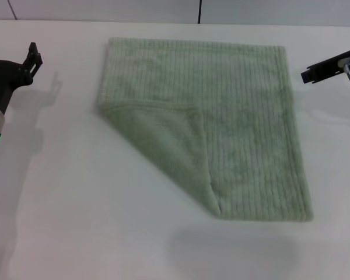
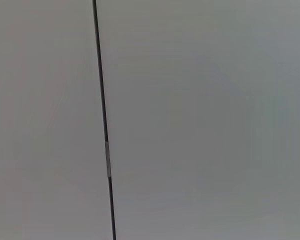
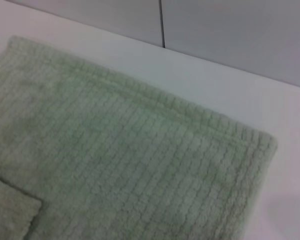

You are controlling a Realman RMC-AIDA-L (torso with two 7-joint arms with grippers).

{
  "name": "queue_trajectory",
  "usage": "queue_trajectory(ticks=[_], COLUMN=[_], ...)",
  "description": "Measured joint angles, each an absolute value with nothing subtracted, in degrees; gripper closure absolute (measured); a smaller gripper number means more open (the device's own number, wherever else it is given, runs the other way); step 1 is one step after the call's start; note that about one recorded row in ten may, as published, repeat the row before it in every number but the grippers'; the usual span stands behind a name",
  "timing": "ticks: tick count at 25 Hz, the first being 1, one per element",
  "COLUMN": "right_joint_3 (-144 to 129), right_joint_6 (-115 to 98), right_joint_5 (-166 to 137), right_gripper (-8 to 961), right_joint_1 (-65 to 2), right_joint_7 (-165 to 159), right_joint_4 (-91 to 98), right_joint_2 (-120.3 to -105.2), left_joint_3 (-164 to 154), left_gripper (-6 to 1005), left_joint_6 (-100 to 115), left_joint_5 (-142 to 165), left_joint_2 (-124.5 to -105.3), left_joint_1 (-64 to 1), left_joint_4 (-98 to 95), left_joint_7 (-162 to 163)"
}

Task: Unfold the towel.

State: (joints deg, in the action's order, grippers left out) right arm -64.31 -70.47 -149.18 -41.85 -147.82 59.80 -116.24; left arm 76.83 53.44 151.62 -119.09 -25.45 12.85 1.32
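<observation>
The towel (image 1: 233,116) lies flat on the white bench (image 1: 64,210), mid-bench and toward the far side, with one corner folded over: the near-left corner is turned in as a triangular flap (image 1: 163,143) resting on the towel's own surface, its tip near the towel's middle and its crease running diagonally from the left edge to the near edge. The rest looks spread out, so the job seems to be at its last fold, with the grasp not yet begun. The left hand (image 1: 11,61) hangs above the bench well left of the towel, its fingers apart and holding nothing; its wrist camera sees only a grey wall with a dark seam. The right hand (image 1: 329,67) sits off the towel's far-right corner, clear of the cloth, and whether it is open cannot be told; its wrist view shows that far-right corner (image 3: 260,142) and the flap tip. The next move probably calls for the left hand to come down on the flap tip, pinch only the top layer, and draw it out toward the near left until the crease flattens.
</observation>
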Motion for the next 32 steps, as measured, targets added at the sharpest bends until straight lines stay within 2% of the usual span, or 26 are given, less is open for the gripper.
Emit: queue_trajectory(ticks=[20, 26, 32], right_joint_3=[-68.06, -71.3, -71.18], right_joint_6=[-59.08, -55.96, -54.57], right_joint_5=[-148.91, -148.87, -148.97], right_gripper=[953, 953, 953], right_joint_1=[-42.16, -40.23, -41.57], right_joint_7=[-147.68, -147.64, -148.02], right_joint_4=[55.98, 58.67, 55.54], right_joint_2=[-116.88, -118.24, -118.5], left_joint_3=[76.82, 76.82, 76.22], left_gripper=[151, 151, 151], left_joint_6=[52.15, 52.11, 52.11], left_joint_5=[151.61, 151.61, 151.61], left_joint_2=[-119.09, -119.09, -119.09], left_joint_1=[-25.05, -24.94, -24.54], left_joint_4=[12.7, 12.91, 13.14], left_joint_7=[1.38, 1.4, 1.49])
